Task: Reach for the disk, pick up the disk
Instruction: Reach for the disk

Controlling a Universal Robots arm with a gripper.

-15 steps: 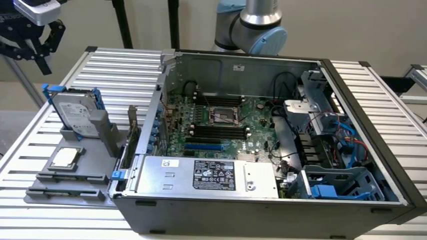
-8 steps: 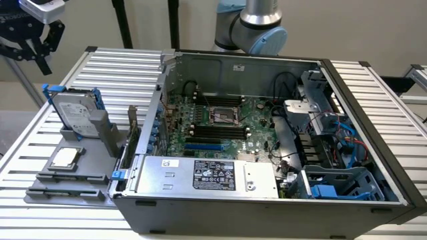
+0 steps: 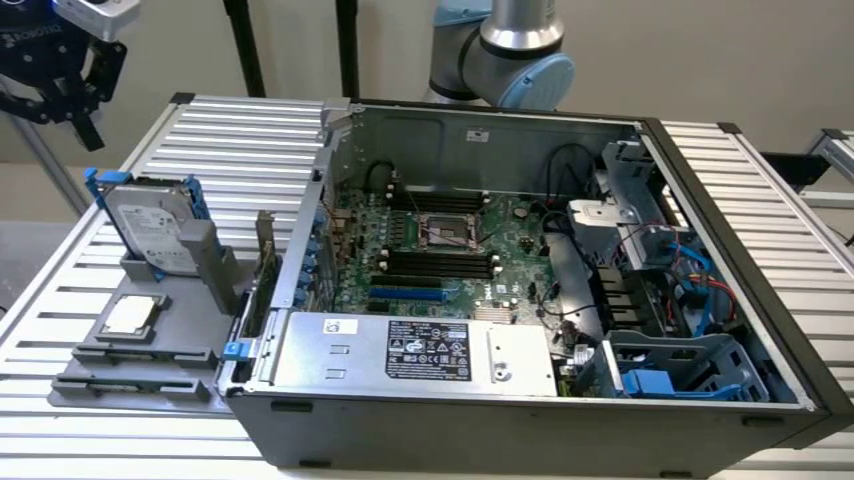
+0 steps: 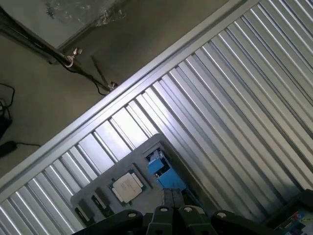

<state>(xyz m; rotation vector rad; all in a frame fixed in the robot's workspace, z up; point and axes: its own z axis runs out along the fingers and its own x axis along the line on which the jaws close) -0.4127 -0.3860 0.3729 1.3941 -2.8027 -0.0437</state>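
The disk (image 3: 147, 222) is stood on its edge in a grey holder (image 3: 203, 262), on the exterior view's left part of the ribbed metal surface (image 3: 240, 130). A bright blue frame (image 3: 96, 185) is wrapped round its sides, and its white label is turned toward the camera. Just in front of it, nearer the camera, a small square chip (image 3: 132, 315) is laid flat on the same grey tray (image 3: 134, 385). A big open computer case (image 3: 534, 430) is set just beside the holder, on the exterior view's right, and a silver box (image 3: 414, 350) with a black label is seen inside it. The jaws are held above the left part of the surface, a short way from the disk. Nothing seems to be held in them. They are pressed together.
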